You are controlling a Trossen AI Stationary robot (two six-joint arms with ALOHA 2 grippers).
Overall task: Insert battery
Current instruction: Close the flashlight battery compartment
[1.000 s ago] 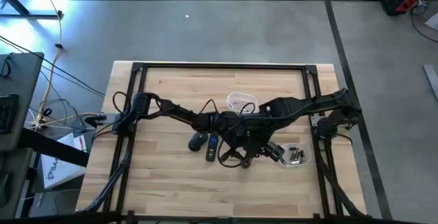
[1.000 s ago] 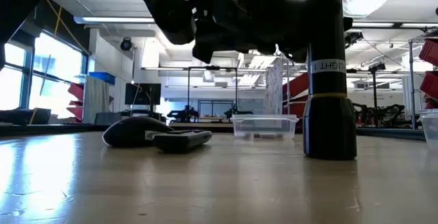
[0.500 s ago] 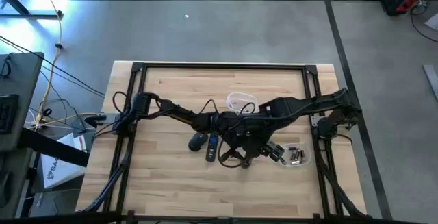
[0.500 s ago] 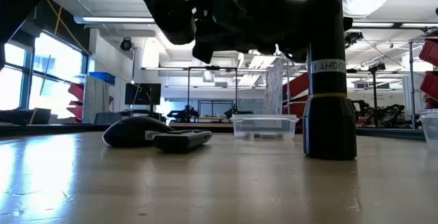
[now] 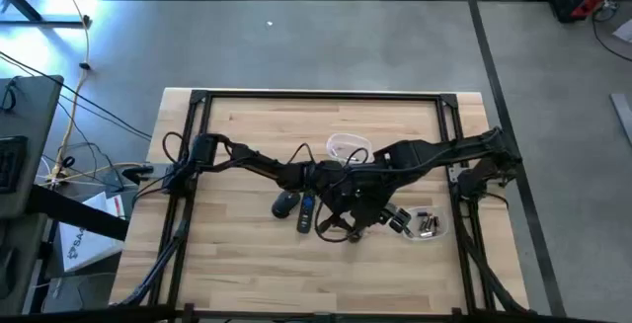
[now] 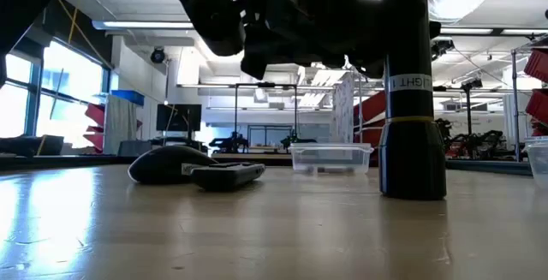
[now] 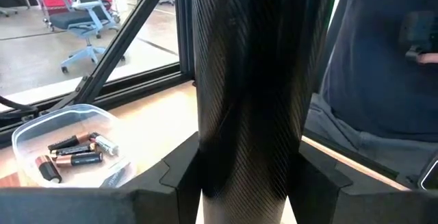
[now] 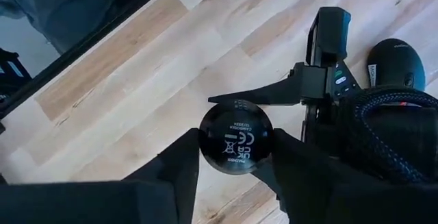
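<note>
A black flashlight [image 6: 413, 100] stands upright on the table, right of centre, its base [image 6: 413, 193] on the wood. My left gripper [image 7: 246, 166] is shut on its carbon-patterned body [image 7: 246, 87]. My right gripper [image 8: 236, 161] is above it, shut on its round top end [image 8: 236, 138]. Loose batteries [image 7: 72, 152] lie in a clear tub [image 5: 425, 226] toward the table's right edge; no battery is in either gripper. My left gripper pinches the flashlight's body [image 7: 226, 155] between its two fingers, one on each side. The fingers come at it level and lie across the upright tube. My right gripper pinches the round top end [image 8: 212, 145] between its two fingers from above, pointing down. The flashlight stays upright with its base on the table.
A black mouse [image 5: 284, 202] and a dark remote [image 5: 306, 212] lie just left of the flashlight. An empty clear tub [image 5: 348, 147] stands behind the arms. A person in a blue shirt [image 7: 383, 53] stands beyond the table's edge. Bare wood lies at the near left.
</note>
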